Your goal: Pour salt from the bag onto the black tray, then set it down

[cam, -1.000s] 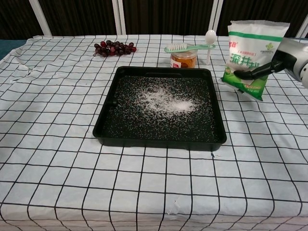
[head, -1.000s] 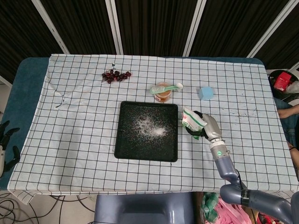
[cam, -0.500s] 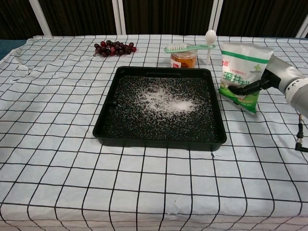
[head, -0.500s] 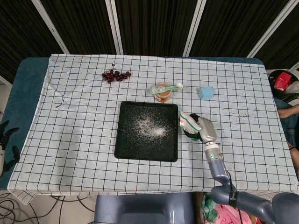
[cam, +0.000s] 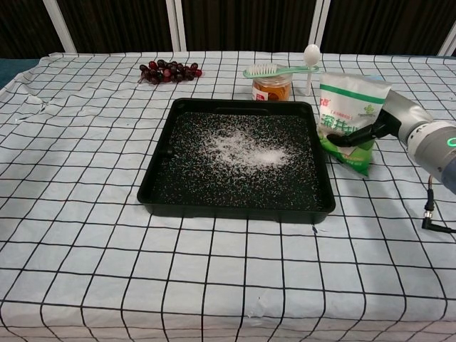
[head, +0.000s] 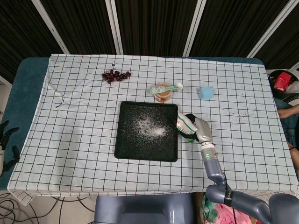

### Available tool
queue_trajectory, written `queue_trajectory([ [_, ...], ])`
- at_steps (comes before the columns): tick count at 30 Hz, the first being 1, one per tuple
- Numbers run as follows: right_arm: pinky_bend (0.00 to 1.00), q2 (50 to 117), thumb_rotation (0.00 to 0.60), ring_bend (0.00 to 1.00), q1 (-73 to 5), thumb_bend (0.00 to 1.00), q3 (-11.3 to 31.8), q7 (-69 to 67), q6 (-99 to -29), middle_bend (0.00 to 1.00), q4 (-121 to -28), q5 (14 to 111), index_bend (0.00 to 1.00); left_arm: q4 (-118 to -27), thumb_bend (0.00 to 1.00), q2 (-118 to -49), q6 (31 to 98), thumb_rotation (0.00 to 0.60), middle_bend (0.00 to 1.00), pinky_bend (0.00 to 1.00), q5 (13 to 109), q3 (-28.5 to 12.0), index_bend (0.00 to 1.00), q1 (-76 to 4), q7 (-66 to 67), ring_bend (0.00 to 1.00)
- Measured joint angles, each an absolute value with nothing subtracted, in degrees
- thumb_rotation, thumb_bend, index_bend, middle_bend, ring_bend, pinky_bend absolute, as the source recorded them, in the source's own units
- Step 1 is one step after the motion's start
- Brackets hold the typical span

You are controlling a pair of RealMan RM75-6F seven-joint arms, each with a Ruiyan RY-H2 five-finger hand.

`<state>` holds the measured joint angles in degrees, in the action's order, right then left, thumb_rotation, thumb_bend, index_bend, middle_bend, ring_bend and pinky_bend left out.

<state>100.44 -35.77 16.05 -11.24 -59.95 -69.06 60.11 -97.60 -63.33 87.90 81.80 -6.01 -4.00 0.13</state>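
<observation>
The black tray (head: 126, 140) (cam: 160, 182) lies mid-table with a scatter of white salt (head: 150, 127) (cam: 242, 146) on its floor. The green-and-white salt bag (head: 185, 125) (cam: 347, 114) stands upright just off the tray's right rim, its bottom at the tablecloth. My right hand (head: 199, 128) (cam: 388, 122) grips the bag from its right side, dark fingers (cam: 349, 137) wrapped across its front. My left hand (head: 5, 142) hangs off the table's left edge, fingers spread and holding nothing.
Behind the tray stands an orange jar (head: 162, 95) (cam: 271, 88) with a green brush (cam: 274, 70) across it and a white spoon (cam: 311, 55) beside. Dark cherries (head: 115, 75) (cam: 168, 71) lie far left. A blue block (head: 206, 93) sits behind the bag.
My right hand has carried the bag leftward and down, from just right of the tray to right beside its rim. The left hand has not moved.
</observation>
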Motion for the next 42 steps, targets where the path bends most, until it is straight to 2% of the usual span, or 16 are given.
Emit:
queue_trajectory([
  [6,0.38,98.91,0.6,0.31,-35.23,0.18,16.95,-10.72,-57.91,0.24,-71.56,58.77,0.46,-97.65,0.65,-63.36,87.86,0.6,0.03,0.0,81.78,-5.98,0.2,-4.01,0.25,0.0],
  [15,0.37,97.8,0.6,0.3,-33.99,0.18,17.01,-10.18,-58.81,0.23,-73.66,60.07,0.45,-97.7,0.65,-63.41,87.86,0.6,0.03,0.0,81.66,-6.0,0.2,-3.99,0.41,0.0],
  [21,0.32,96.59,0.6,0.28,-32.86,0.16,16.58,-9.91,-59.14,0.22,-75.12,60.43,0.42,-97.65,0.66,-63.45,87.76,0.6,0.03,0.0,81.64,-5.96,0.2,-4.02,0.57,0.0],
  [27,0.28,94.58,0.6,0.2,-31.59,0.11,15.85,-9.51,-59.08,0.19,-77.71,60.78,0.34,-97.69,0.66,-63.5,87.87,0.6,0.03,0.0,81.69,-5.97,0.2,-3.99,0.65,0.0],
  [29,0.27,93.66,0.6,0.14,-31.19,0.09,15.63,-9.53,-58.81,0.15,-78.9,60.83,0.29,-97.65,0.65,-63.5,87.87,0.6,0.03,0.0,81.7,-5.96,0.2,-3.99,0.7,0.0],
  [34,0.26,91.73,0.6,0.07,-30.43,0.08,15.11,-10.65,-57.52,0.05,-80.92,61.4,0.2,-97.61,0.65,-63.56,87.81,0.6,0.03,0.0,81.76,-5.86,0.2,-4.0,0.84,0.0],
  [42,0.26,89.85,0.6,0.06,-29.4,0.08,14.83,-13.04,-57.66,0.03,-81.86,63.8,0.18,-97.5,0.66,-63.57,87.67,0.6,0.03,0.0,81.55,-5.92,0.2,-4.03,0.9,0.0],
])
